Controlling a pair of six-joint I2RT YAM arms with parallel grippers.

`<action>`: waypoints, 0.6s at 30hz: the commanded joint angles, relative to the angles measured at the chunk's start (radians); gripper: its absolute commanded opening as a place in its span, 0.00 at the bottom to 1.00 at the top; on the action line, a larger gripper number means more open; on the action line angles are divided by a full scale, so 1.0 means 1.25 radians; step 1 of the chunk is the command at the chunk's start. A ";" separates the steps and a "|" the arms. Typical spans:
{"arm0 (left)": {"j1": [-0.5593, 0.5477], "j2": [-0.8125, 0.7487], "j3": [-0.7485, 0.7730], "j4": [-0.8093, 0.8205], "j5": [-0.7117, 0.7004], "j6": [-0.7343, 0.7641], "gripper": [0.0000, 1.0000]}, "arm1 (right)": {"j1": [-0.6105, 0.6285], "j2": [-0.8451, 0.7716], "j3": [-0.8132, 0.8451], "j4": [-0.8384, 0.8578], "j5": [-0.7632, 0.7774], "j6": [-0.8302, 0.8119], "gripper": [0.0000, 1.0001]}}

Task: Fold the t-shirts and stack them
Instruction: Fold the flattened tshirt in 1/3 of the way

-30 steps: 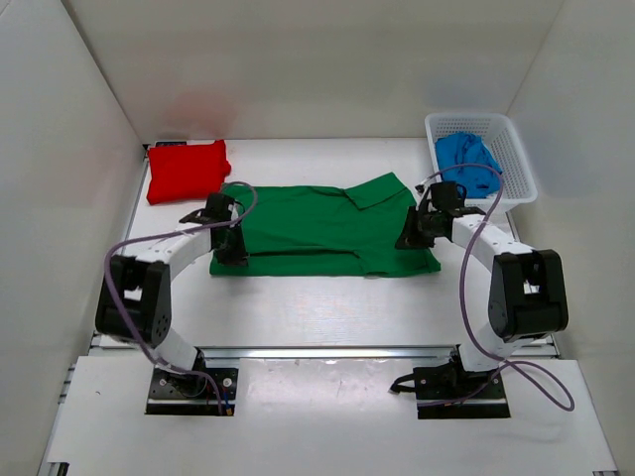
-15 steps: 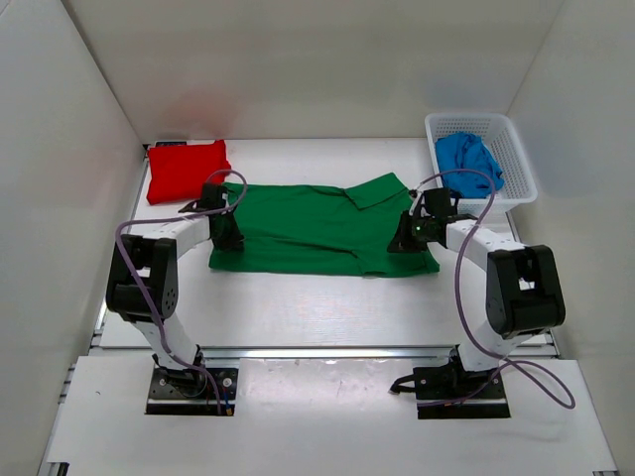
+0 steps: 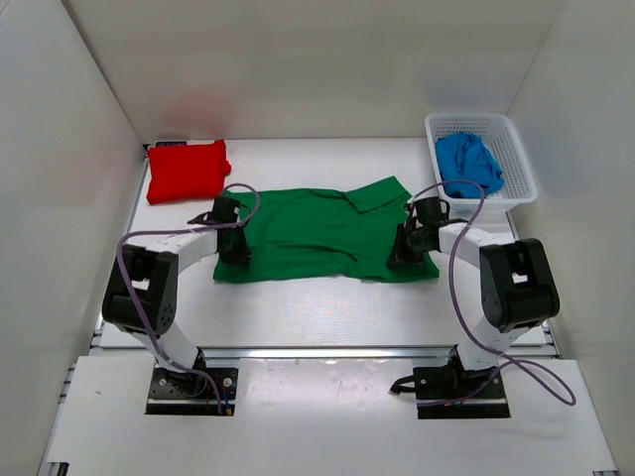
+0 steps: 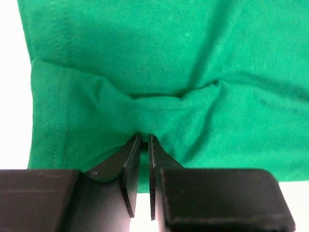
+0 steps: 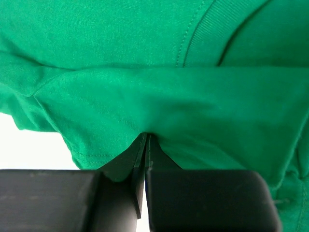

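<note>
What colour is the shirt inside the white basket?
The shirt is blue; the top external view shows it best.

a lab cell: white panel walls (image 3: 69,149) enclose the table (image 3: 298,307).

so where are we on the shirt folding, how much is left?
Done: the bright red cloth shirt lies folded at the table's far left. In hand: the green collared cloth shirt is spread mid-table, with the left gripper and right gripper each pinching it towards one end. Left: finish that fold, then the blue cloth shirt, crumpled in the white plastic mesh basket. Nothing is stacked yet.
</note>
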 commanded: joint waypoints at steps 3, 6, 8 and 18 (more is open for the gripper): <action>-0.025 -0.088 -0.107 -0.097 -0.023 0.006 0.24 | 0.025 -0.084 -0.088 -0.078 0.033 0.010 0.00; -0.012 -0.141 -0.149 -0.112 -0.027 0.008 0.24 | 0.036 -0.114 -0.128 -0.084 0.038 0.012 0.00; -0.012 -0.179 -0.173 -0.121 -0.036 0.006 0.23 | 0.041 -0.131 -0.147 -0.097 0.039 0.015 0.00; 0.027 -0.351 -0.121 -0.186 -0.043 0.042 0.25 | 0.073 -0.303 -0.143 -0.169 0.062 0.014 0.01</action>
